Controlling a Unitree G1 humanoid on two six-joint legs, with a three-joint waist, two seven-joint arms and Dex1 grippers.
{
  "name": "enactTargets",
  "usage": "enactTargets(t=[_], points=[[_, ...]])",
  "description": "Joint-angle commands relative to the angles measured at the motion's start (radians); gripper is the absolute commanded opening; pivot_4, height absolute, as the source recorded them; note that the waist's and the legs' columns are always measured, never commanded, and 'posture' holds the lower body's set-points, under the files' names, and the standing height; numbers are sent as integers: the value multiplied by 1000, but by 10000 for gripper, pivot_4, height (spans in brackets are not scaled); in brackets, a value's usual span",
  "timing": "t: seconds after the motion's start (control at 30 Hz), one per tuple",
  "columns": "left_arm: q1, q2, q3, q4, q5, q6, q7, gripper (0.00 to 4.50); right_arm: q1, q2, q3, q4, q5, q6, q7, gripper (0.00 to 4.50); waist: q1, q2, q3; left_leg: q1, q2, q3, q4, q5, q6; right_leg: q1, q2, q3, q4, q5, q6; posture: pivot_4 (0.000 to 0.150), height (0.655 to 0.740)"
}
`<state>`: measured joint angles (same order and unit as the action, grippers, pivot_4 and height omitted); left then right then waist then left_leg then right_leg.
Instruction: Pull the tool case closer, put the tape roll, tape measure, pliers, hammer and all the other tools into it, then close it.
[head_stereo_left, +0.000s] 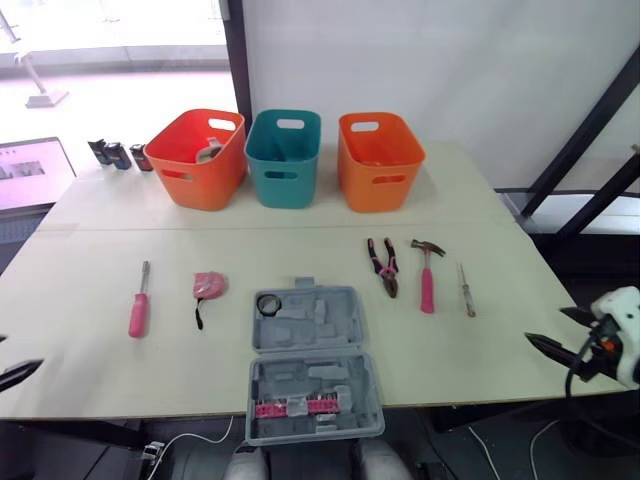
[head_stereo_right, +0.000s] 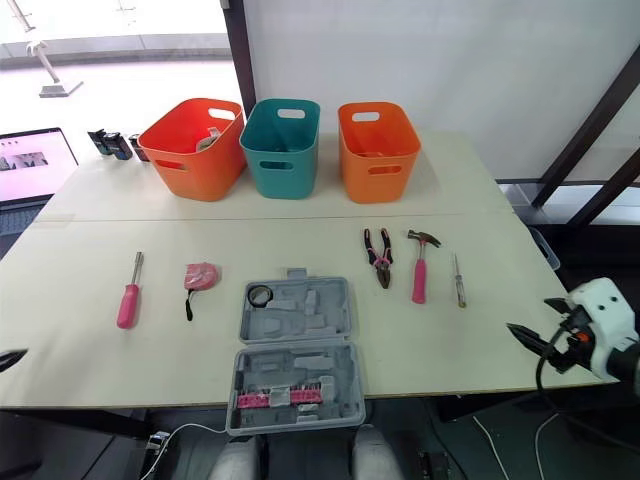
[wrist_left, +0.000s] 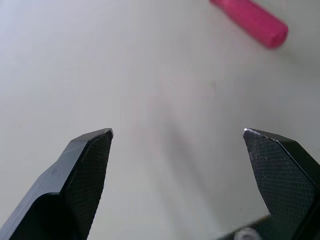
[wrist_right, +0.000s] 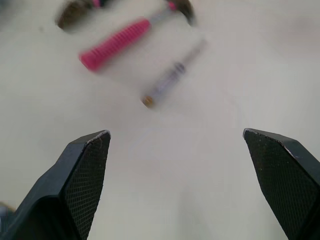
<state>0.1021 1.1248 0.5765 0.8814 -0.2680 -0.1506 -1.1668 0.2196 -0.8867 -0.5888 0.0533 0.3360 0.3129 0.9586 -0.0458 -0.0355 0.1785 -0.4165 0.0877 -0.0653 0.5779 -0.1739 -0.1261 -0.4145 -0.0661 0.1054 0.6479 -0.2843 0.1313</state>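
I read the left gripper (wrist_left: 178, 132) as open: its two black fingers stand wide apart over the bare table (head_stereo_left: 90, 250), and the handle of the pink screwdriver (wrist_left: 250, 20) lies ahead of them, untouched. In the left eye view this gripper sits at the lower left edge of the frame. The right gripper (wrist_right: 175, 132) is likewise spread wide and holds nothing. It hangs at the lower right of the frame by the table's right edge, with the slim screwdriver (head_stereo_left: 465, 290) and the hammer (head_stereo_left: 427, 275) ahead of it and well apart from it. The pliers (head_stereo_left: 383, 265) lie just left of the hammer. The tool case (head_stereo_left: 310, 365) lies open at lower centre, between the two grippers and touched by neither, its near half at the table's front edge. The tape roll (head_stereo_left: 268, 304) rests in the upper left corner of the case's far half. The tape measure (head_stereo_left: 208, 286) lies just left of the case. Three bins (head_stereo_left: 284, 157) line the upper centre.
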Motion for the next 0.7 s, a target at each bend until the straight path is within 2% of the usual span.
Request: enactTargets(t=[0.03,0.37,0.5,0.63,0.7], points=[[52,-23,49,-48,-34,-25,20,44689,-7,-23,-21,34,3,-43,21,45000,-1,0,0,1,0,0,0,0,0,0,0,0,0,0,0,1500,7400],[90,-92,36,-176,-50,18,51,44689,-36,-15,9,29,9,-32,3,45000,0,0,0,3,0,2,-1,0,-1,2,-1,1,-1,0,0,1500,7400],[90,-143,19,-283,-68,68,60,44689,-48,4,32,-94,49,46,-22,45000,-1,0,0,3,0,3,-1,0,-1,2,-1,2,-1,0,0,1500,7400],[125,-260,1,-522,-120,182,131,44689,-103,39,99,-317,144,181,-72,45000,-8,1,0,4,0,3,-1,0,-1,3,0,3,-1,0,0,1500,7400],[134,-337,-14,-648,-133,232,210,44689,-151,62,146,-419,199,251,-104,45000,-9,0,0,5,0,3,-1,0,0,4,0,3,-1,0,0,1500,7400]])
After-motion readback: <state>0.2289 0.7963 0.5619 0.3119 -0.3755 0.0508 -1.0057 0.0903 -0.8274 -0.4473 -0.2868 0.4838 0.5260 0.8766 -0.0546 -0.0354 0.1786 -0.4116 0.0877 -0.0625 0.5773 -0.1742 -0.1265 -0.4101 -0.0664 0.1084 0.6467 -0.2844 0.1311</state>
